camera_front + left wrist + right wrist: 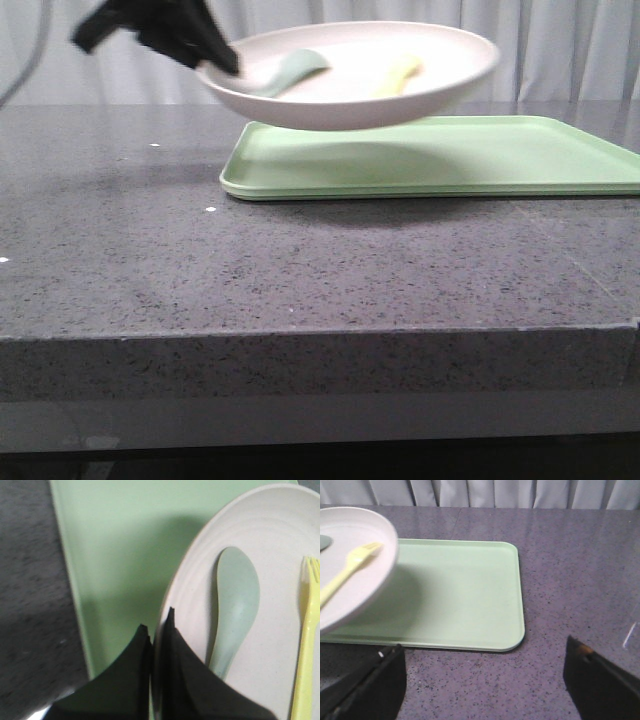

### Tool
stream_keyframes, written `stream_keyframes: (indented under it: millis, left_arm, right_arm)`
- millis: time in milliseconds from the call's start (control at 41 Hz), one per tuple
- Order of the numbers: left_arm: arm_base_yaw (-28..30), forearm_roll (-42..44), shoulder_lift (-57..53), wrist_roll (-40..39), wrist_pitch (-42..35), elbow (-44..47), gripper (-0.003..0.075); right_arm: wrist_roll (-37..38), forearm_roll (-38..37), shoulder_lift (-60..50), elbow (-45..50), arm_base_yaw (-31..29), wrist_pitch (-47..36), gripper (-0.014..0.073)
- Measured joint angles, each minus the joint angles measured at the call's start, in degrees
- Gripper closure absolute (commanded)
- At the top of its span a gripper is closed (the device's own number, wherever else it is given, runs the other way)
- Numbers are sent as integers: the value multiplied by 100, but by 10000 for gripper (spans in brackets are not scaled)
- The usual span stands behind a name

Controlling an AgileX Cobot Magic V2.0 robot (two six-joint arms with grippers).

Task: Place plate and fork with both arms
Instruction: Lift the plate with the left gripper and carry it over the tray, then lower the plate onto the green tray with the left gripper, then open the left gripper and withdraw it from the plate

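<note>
Left claw clenched on rim of stiff plate, held above tray; loose fork likely slides if tilted; right claw spread, empty.

left end effector clamped; right end effector spread.

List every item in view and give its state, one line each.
Plate: lifted above the tray, gripped at its rim.
Fork: lying in the plate.
Spoon: lying in the plate.
Tray: flat on the table, bare.
Left gripper: shut on the plate rim.
Right gripper: open, holding nothing.
</note>
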Motion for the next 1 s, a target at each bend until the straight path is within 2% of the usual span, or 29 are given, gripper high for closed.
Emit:
stream_keyframes:
  millis: [146, 268, 390, 610, 732, 1000]
  left_arm:
    - [-411, 141, 710, -413, 90, -855, 738]
    - [-510, 330, 1137, -924, 115, -1315, 737]
    - [-510, 491, 1366, -1450, -82, -1449, 736]
    - [-510, 552, 1566, -1917, -380, -1470, 731]
    - [-535, 646, 1654, -2149, -440, -1470, 677]
    - [-651, 946, 1675, -2381, -496, -1496, 447]
  right_arm:
    - [0, 0, 0, 0, 188, 0, -60]
    - [0, 0, 0, 0, 297, 0, -60]
    - [0, 0, 0, 0, 319, 0, -60]
    - [0, 0, 0, 0, 319, 0, -60]
    - [0, 0, 0, 0, 321, 0, -60]
    - [0, 0, 0, 0, 321, 0, -60]
